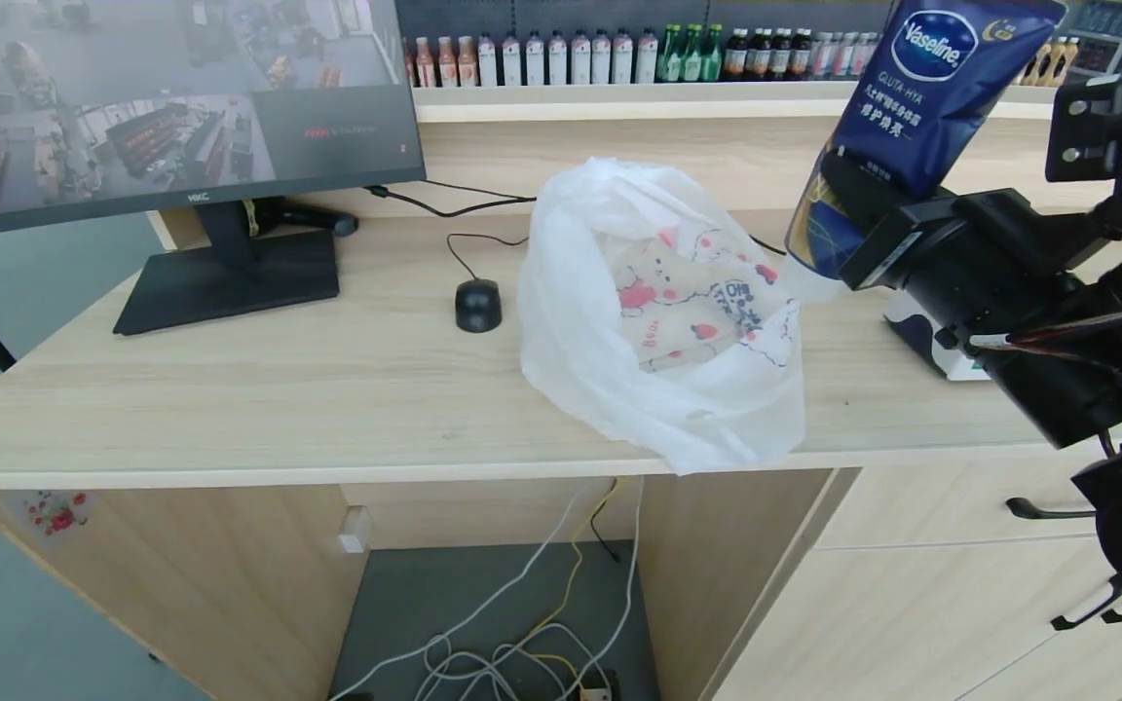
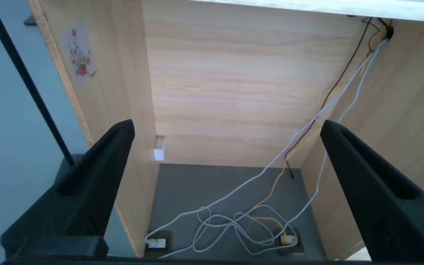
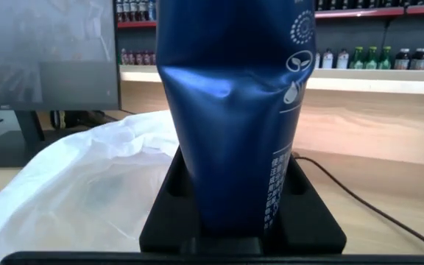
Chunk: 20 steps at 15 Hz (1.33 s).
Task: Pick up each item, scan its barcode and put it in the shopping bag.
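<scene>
My right gripper (image 1: 868,229) is shut on a dark blue lotion tube (image 1: 921,97), held upright with its blue and gold end down, above the counter just right of the shopping bag. In the right wrist view the tube (image 3: 234,96) rises between the black fingers (image 3: 174,180), with the bag (image 3: 87,177) to its left. The white plastic shopping bag (image 1: 619,389) slumps open at the counter's middle and has a red and white cartoon print (image 1: 692,302). My left gripper (image 2: 227,199) is open and holds nothing, down in front of the knee space under the counter.
A monitor (image 1: 162,97) on a black stand fills the back left, with a black mouse (image 1: 477,304) beside the bag. A white device (image 1: 926,341) sits on the counter under my right arm. Bottles line the shelf (image 1: 619,92) behind. Loose cables (image 2: 249,213) lie under the counter.
</scene>
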### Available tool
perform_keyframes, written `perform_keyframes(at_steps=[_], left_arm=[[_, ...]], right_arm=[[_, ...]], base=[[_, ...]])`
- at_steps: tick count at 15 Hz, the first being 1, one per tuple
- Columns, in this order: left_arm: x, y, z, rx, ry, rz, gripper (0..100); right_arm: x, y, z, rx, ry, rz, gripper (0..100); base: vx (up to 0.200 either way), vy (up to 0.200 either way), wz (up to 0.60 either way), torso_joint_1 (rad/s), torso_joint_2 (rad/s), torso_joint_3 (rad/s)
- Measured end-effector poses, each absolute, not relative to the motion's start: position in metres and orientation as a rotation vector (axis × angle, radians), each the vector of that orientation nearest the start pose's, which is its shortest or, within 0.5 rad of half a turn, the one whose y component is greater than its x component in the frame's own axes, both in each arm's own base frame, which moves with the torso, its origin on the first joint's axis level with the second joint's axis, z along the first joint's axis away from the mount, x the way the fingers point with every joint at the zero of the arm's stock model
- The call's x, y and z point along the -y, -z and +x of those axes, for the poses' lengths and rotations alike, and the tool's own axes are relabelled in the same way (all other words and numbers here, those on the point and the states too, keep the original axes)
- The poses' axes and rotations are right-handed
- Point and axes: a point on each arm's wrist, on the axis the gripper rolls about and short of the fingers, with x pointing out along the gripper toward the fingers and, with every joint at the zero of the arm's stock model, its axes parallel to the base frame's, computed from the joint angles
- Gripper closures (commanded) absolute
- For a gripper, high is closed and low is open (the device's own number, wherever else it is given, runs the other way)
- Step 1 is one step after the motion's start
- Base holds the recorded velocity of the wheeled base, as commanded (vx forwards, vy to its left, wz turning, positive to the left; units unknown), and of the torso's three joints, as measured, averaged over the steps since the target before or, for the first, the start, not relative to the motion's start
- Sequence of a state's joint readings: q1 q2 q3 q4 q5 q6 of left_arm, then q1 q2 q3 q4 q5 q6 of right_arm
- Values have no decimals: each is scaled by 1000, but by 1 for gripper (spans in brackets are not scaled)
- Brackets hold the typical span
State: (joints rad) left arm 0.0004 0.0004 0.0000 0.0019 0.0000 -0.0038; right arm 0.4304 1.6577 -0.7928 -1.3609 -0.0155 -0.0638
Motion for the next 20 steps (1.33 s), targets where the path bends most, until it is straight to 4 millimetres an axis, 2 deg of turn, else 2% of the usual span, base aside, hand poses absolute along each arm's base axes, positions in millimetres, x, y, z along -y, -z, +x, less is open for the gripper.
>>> perform_keyframes(at_steps=[9, 12, 15, 16, 20], left_arm=[[0, -75, -23, -2, 0, 1, 0], [0, -75, -23, -2, 0, 2, 0], [0, -75, -23, -2, 0, 1, 0], [0, -75, -23, -2, 0, 0, 0], [0, -75, -23, -2, -1, 1, 0]], right_arm=[[-122, -266, 256, 510, -406, 55, 100], [-142, -264, 251, 477, -478, 63, 100], [-164, -286, 262, 526, -520, 89, 100], [-173, -287, 267, 520, -534, 91, 100], [-192, -272, 290, 446, -547, 86, 100]], base=[[0, 0, 0, 0, 0, 0], [0, 0, 0, 0, 0, 0], [0, 0, 0, 0, 0, 0], [0, 0, 0, 0, 0, 0], [0, 0, 0, 0, 0, 0]])
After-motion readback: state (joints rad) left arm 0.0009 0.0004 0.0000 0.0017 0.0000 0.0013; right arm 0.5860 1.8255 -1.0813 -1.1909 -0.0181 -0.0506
